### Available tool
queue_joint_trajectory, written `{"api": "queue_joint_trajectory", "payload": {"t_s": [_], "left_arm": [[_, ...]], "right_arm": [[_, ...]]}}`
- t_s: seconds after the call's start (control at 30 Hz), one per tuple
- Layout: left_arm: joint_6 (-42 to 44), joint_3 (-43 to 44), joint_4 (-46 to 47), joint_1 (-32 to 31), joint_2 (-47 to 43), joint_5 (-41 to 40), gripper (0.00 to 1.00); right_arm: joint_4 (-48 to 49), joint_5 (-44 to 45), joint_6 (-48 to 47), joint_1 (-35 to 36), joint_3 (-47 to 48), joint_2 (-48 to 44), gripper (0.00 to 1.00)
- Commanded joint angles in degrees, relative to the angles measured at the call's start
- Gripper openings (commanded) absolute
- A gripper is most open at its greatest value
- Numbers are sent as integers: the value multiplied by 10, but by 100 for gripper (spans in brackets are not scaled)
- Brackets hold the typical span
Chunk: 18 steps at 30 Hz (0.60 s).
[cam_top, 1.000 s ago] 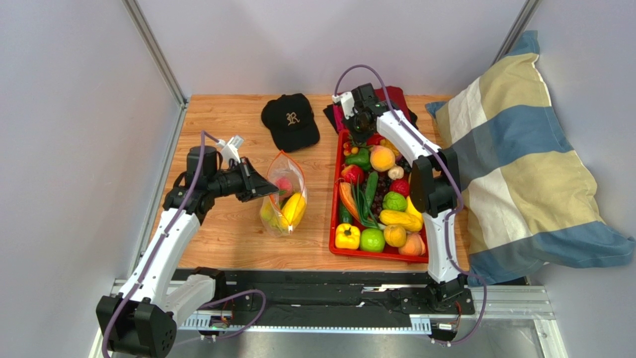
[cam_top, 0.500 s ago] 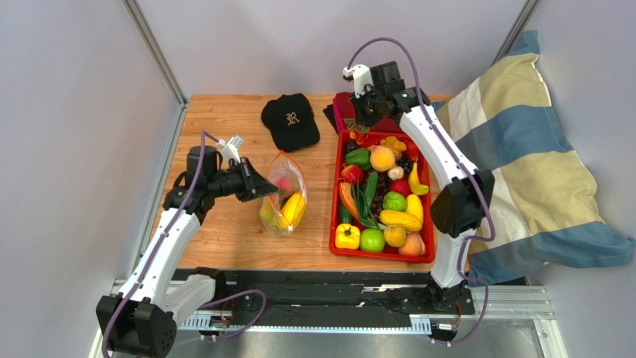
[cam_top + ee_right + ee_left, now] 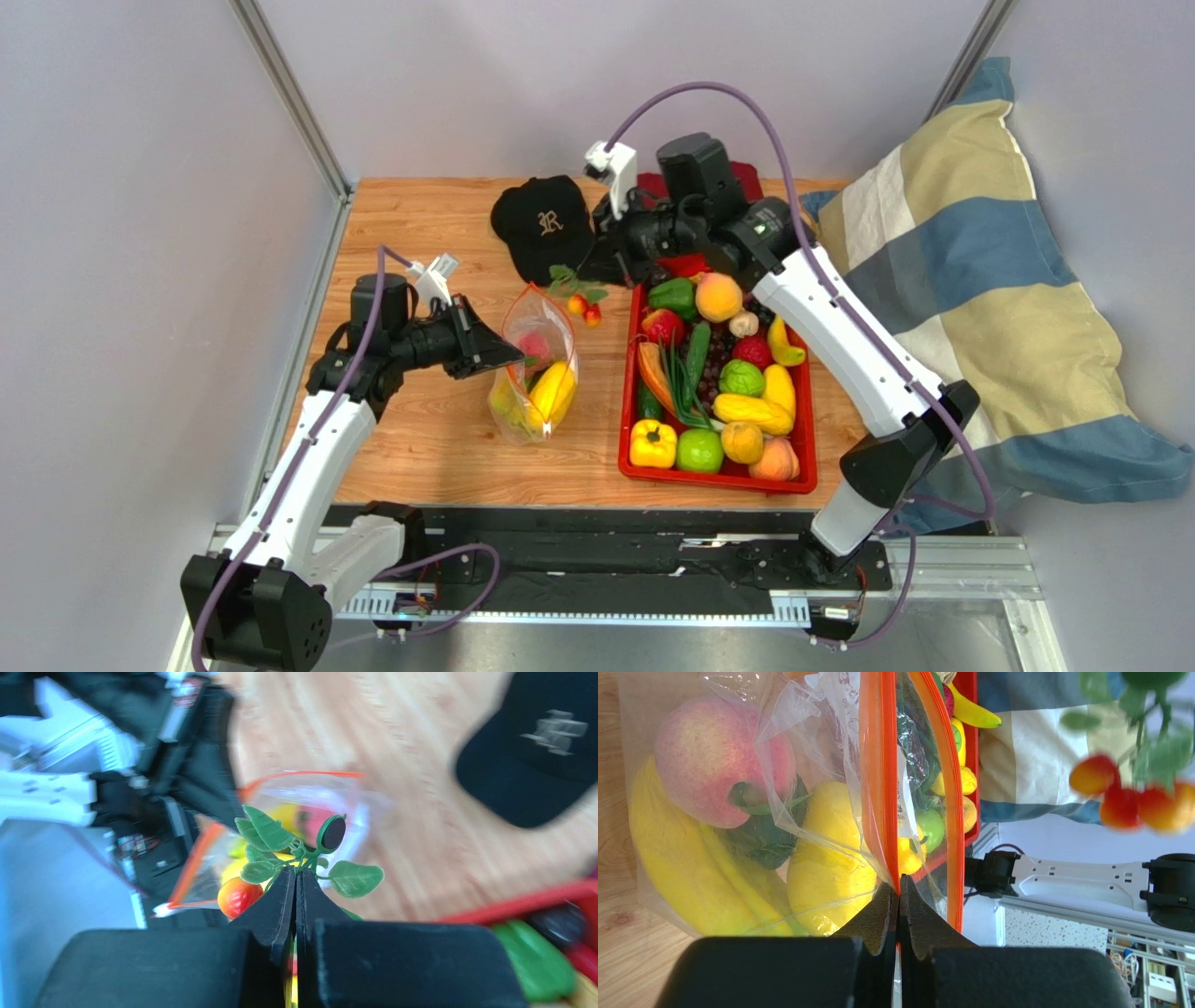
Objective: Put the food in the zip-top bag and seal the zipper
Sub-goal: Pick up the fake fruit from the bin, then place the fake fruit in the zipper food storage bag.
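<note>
The clear zip-top bag [image 3: 536, 367] stands open on the wooden table, holding a yellow banana [image 3: 675, 875], a yellow mango-like fruit [image 3: 829, 861] and a pink-red fruit [image 3: 713, 756]. My left gripper [image 3: 494, 353] is shut on one side of its orange zipper [image 3: 887, 784]. My right gripper [image 3: 601, 263] is shut on the stem of a leafy sprig of small red-orange fruits [image 3: 578, 297], held in the air just right of the bag's mouth. In the right wrist view the sprig [image 3: 302, 855] hangs over the open bag [image 3: 281, 833].
A red tray [image 3: 629, 420] full of toy fruit and vegetables sits right of the bag. A black cap [image 3: 544, 224] lies at the back. A striped pillow [image 3: 982, 294] fills the right side.
My right arm has lifted the sprig out of the tray's far end and swung it left toward the bag. The left gripper and the bag have not moved.
</note>
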Motion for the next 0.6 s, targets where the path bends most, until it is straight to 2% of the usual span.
{"api": "queue_joint_trajectory", "payload": {"t_s": [0.0, 0.2, 0.33, 0.37, 0.4, 0.43, 0.5, 0.53, 0.57], "left_arm": [[-5, 9, 17, -1, -9, 9, 0], [-9, 9, 20, -1, -11, 7, 0], [-9, 7, 19, -1, -13, 9, 0], [-10, 6, 18, -1, -14, 9, 0], [-9, 6, 18, -1, -13, 9, 0], [-10, 6, 18, -1, -13, 9, 0], [-9, 7, 15, -1, -14, 8, 0], [-6, 9, 13, -1, -15, 6, 0], [-6, 10, 13, -1, -16, 5, 0]], "right_arm": [[54, -38, 38, 46, -23, -6, 0], [72, -42, 48, 92, -40, 47, 0], [92, -4, 42, 112, -60, 70, 0], [87, 0, 42, 113, -56, 83, 5], [62, 1, 38, 113, -31, 92, 11], [44, 4, 29, 112, -17, 99, 33], [8, -4, 19, 99, 5, 101, 61], [4, -14, 17, 91, 5, 94, 82], [6, -21, 14, 72, -1, 83, 89]]}}
